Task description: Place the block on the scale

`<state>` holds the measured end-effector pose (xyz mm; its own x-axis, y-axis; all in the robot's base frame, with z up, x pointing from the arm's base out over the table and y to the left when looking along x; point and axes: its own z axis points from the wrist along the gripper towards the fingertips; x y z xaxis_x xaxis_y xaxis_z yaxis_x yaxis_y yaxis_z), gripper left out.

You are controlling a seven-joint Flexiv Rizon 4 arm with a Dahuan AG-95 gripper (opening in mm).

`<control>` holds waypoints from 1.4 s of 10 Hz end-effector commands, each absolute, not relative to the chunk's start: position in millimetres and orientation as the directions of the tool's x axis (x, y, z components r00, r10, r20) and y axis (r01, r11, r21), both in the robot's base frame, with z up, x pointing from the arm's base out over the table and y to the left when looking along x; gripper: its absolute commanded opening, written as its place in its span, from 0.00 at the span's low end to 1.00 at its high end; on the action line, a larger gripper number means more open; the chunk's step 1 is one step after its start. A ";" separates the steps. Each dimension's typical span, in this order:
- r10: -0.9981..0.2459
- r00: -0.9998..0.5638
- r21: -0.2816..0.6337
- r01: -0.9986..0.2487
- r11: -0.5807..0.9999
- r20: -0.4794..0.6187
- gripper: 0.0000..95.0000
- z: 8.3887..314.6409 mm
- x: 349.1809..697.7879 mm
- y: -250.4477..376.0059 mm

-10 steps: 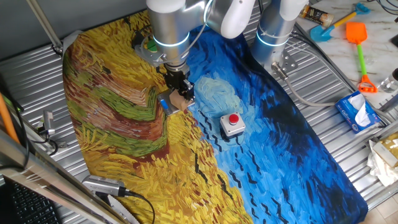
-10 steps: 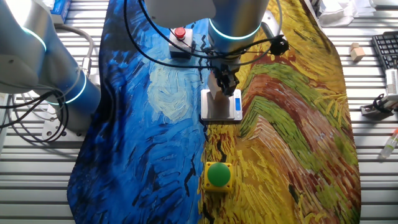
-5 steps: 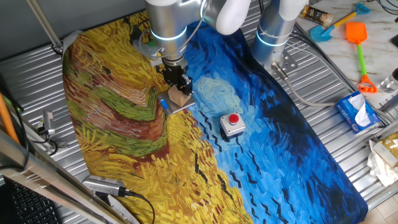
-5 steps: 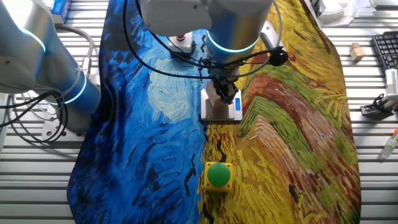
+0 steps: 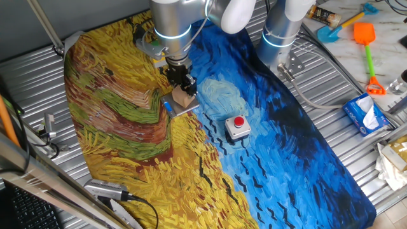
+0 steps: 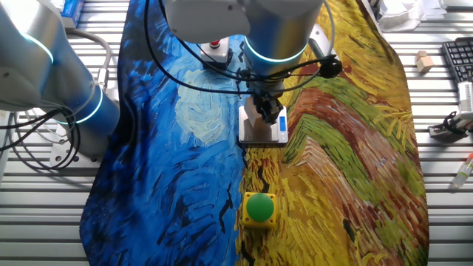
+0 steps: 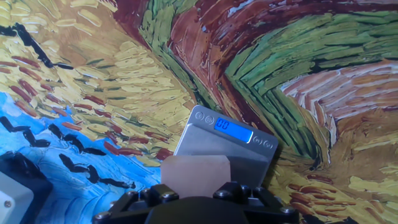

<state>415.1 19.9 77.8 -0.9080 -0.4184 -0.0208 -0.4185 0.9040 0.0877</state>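
1 small shift in one fixed view: since 1.0 s ago, drawn slightly toward the far side of the desk (image 5: 305, 159), with the gripper (image 5: 186, 88) still holding the block (image 5: 183, 98). No further movement against 0.5 s ago. Shows the block held just above the scale (image 5: 186, 110), near the middle of the painted cloth, with the red-button box (image 5: 237, 126) well apart on the blue side.

From the other fixed view: same slight shift over 1.0 s. Hides most of the block (image 6: 256, 117) behind the black fingers; leaves the scale (image 6: 261, 134) and its blue tab plainly visible, flat on the cloth, with the green-button box (image 6: 259, 207) nearer the camera.

From the hand view: places the block (image 7: 196, 172) directly ahead of the gripper body, just above the near part of the scale (image 7: 249, 152), blue display lit beyond it. The jaws are still closed on the cube.

Judged from this: block still held, not yet set down, task close to done; only a short lowering, a clean release and a straight lift likely remaining, without dragging the cube off the plate.
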 end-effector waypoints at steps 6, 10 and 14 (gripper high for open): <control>-0.417 -0.909 0.087 -0.418 0.905 -0.028 0.00 76.8 414.9 20.9; -0.421 -0.906 0.096 -0.423 0.901 -0.042 0.00 76.8 414.9 20.9; -0.417 -0.908 0.098 -0.419 0.903 -0.039 0.00 76.8 414.9 20.9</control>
